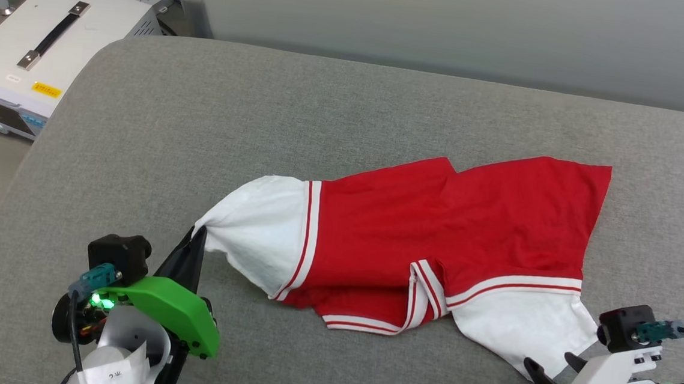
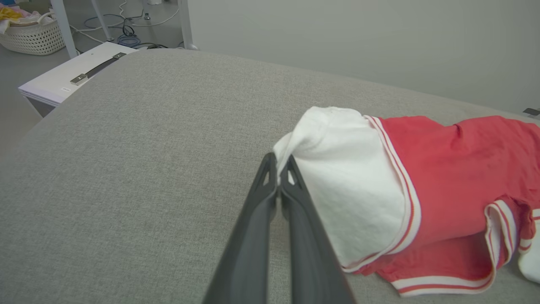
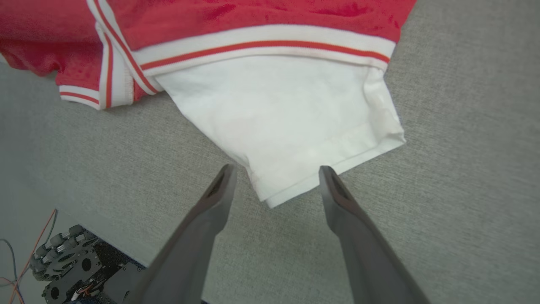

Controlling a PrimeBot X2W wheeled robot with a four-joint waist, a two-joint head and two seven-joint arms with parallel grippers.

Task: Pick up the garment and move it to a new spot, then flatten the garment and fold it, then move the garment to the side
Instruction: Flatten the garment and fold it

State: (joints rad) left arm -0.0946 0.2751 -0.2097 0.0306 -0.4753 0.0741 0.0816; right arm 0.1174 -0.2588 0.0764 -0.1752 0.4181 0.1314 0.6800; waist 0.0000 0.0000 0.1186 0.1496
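On grey cushion (image 1: 201,146), garment (image 1: 436,223), left gripper (image 1: 199,233) pinching sleeve (image 1: 255,234), box's (image 1: 107,19) yellow label (image 1: 46,89) unreadable

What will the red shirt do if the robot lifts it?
Probably flop: the red shirt lies rumpled and its white sleeve bunches where the left jaws pinch it. It looks thin, so likely light. It may drag on the grey fabric surface.

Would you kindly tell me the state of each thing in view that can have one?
garment: rumpled and unfolded, lying on the grey cushion, one white sleeve tip pinched.
left hand: shut on that sleeve tip.
right hand: open, fingers either side of the other sleeve's end, not gripping.
white box: handle lying flat on top.
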